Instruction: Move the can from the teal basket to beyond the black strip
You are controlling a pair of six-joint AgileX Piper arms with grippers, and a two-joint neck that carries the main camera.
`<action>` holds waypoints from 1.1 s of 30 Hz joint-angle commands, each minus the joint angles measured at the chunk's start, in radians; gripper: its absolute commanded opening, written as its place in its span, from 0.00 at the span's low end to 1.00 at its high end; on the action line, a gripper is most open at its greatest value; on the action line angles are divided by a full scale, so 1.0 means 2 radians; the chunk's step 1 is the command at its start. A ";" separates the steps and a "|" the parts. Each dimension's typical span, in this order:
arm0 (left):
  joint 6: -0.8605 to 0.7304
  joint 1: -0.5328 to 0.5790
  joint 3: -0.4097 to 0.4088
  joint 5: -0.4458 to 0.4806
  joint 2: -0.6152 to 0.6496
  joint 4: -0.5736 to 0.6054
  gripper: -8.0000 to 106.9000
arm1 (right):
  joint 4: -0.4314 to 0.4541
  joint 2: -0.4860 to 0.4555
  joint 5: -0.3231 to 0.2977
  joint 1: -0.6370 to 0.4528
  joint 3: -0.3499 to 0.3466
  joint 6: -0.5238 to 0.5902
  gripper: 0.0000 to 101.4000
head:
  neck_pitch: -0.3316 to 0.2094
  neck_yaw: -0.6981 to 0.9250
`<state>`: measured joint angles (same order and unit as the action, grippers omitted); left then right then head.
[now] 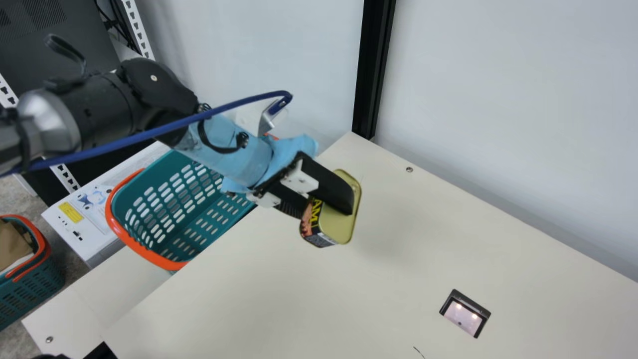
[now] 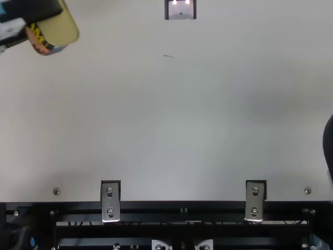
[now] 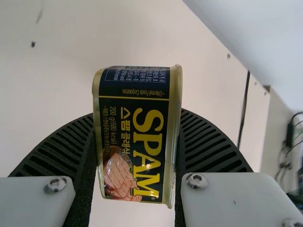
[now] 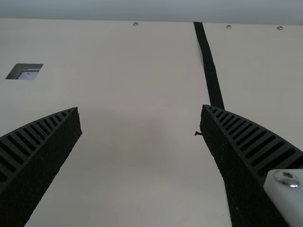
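My left gripper [image 1: 326,208] is shut on the can [image 1: 340,227] in the main view, holding it tilted above the cream table, to the right of the teal basket [image 1: 148,256]. At the top view's upper left corner the can [image 2: 63,28] shows its gold end. Between the ribbed fingers of the left gripper [image 3: 136,113], the left wrist view shows the can's printed side [image 3: 137,142]. The right gripper [image 4: 140,108] stands open with nothing between its fingers, and the black strip [image 4: 210,68] runs along the table by its one fingertip.
A dark-framed rectangular opening [image 1: 464,314] is set in the table [image 1: 309,309]. Behind the table stands a pale wall with a black upright post [image 1: 373,70]. A second teal basket [image 1: 32,286] is at the main view's far left. Metal brackets [image 2: 110,200] sit along the front edge.
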<state>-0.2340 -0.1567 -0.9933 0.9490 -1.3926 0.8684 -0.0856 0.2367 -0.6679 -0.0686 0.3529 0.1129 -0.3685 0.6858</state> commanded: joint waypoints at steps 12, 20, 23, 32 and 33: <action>-0.114 0.199 0.045 -0.246 0.048 -0.003 0.16 | 0.000 0.000 0.000 0.000 0.000 0.000 1.00 | -0.033 0.016; -0.157 0.293 0.053 -0.369 0.008 0.002 0.16 | 0.000 0.000 0.000 0.000 0.000 0.000 1.00 | -0.033 0.016; -0.169 0.324 0.049 -0.411 -0.015 0.004 0.16 | 0.000 0.000 0.000 0.000 0.000 0.000 1.00 | -0.033 0.016; -0.156 0.395 0.013 -0.505 -0.090 -0.002 0.16 | 0.000 0.000 0.000 0.000 0.000 0.000 1.00 | -0.033 0.016; -0.145 0.401 0.009 -0.512 -0.098 -0.011 0.16 | 0.000 0.000 0.000 0.000 0.000 0.000 1.00 | -0.033 0.016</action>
<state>-0.5544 0.6275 -0.9682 -0.0404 -1.5624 0.8680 -0.0856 0.2367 -0.6679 -0.0686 0.3529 0.1129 -0.3736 0.6858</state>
